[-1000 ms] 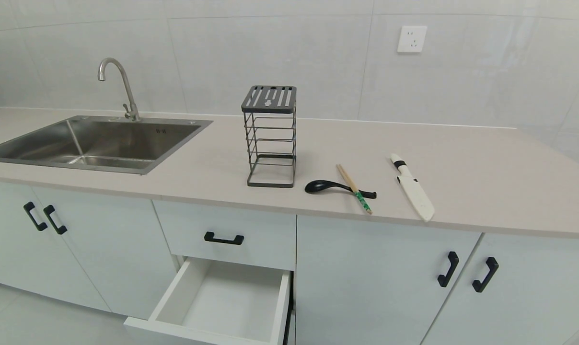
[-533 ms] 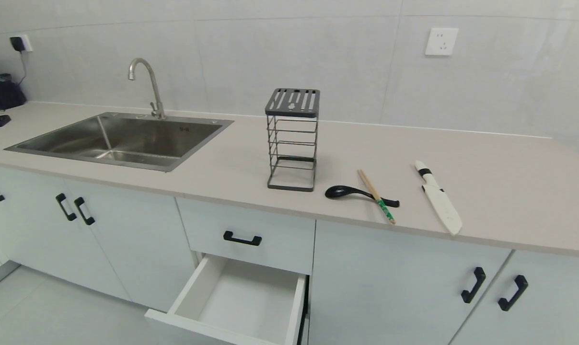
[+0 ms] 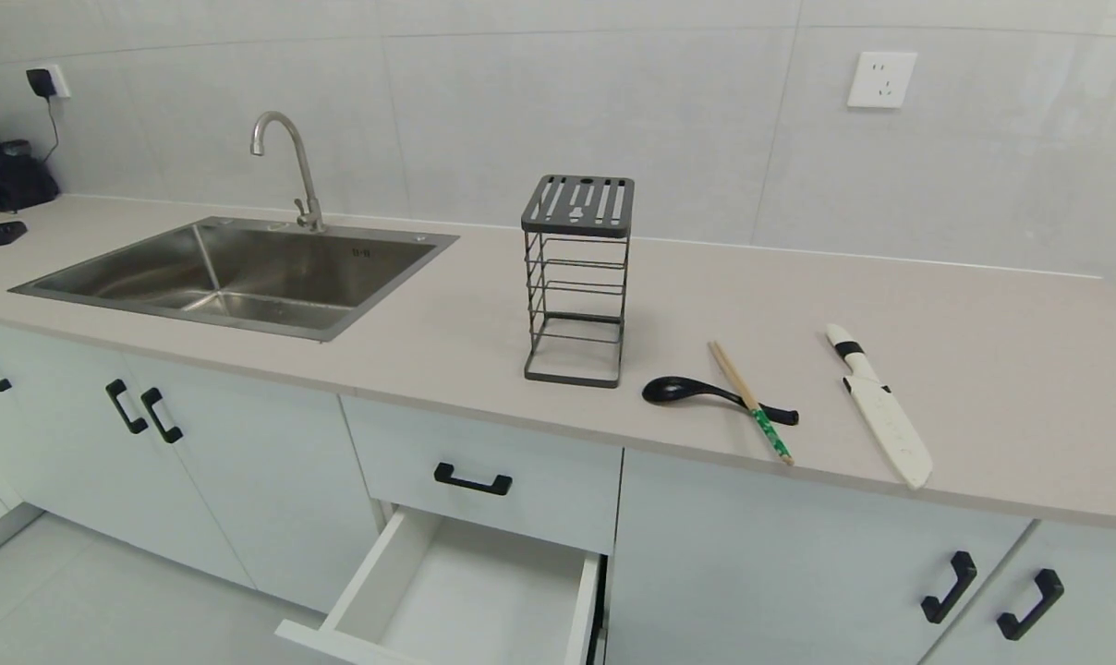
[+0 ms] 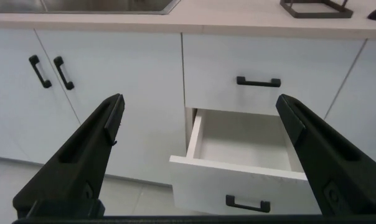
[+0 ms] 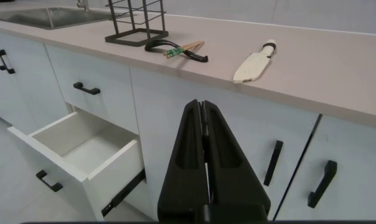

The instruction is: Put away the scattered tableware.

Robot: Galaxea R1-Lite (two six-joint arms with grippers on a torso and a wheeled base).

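Left pincer [image 4: 199, 102] released, right pincer [image 5: 203, 109] clenched empty | step: pre-grasp approach | next, likely: lift spoon [image 3: 673, 390] near counter [image 3: 466, 342] front edge

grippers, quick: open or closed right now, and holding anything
left gripper: open, holding nothing
right gripper: closed, fingers pressed together with nothing between them

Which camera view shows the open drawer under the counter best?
The left wrist view: the drawer shows nearly whole and head-on, with its inside and front handle. The head view cuts off the drawer's front at the lower edge. The right wrist view shows it from one side, aslant.
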